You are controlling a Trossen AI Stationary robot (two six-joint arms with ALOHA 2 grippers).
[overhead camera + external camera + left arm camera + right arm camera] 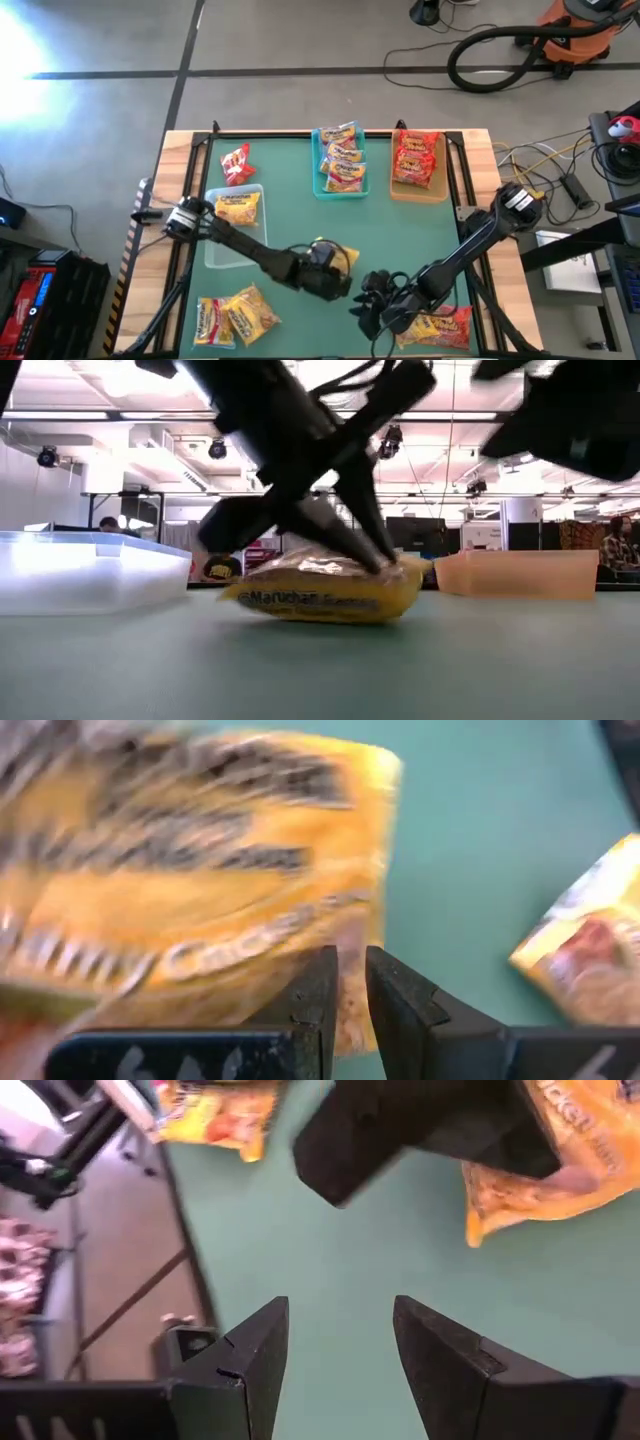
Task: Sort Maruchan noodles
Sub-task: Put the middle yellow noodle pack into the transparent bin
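While the counter (pixel 290 215) is read from left to right with the clear tray (pixel 232 228) as landmark, two yellow Maruchan packets (pixel 235 315) lie loose just in front of that tray, near the counter's front edge. Inside the clear tray rests one yellow packet (pixel 238 208), and a red packet (pixel 236 164) lies on the green surface just behind the tray. To the tray's right, the left claw (pixel 350 982) has its fingers pressed nearly together on the edge of a yellow packet (pixel 322 592), pinching it; the low view shows this packet with its underside on the counter. Farther right and toward the back, well apart from the clear tray, a teal tray (pixel 340 160) holds several orange-yellow packets with pink bands (pixel 343 155). Beside it, farther still from the clear tray, a tan tray (pixel 418 165) holds red packets (pixel 416 158). At the front right, the right claw (pixel 336 1348) hangs above bare green surface with its fingers spread and holding nothing. Two more packets, one yellow and one red, lie at the front right corner, farthest from the clear tray.
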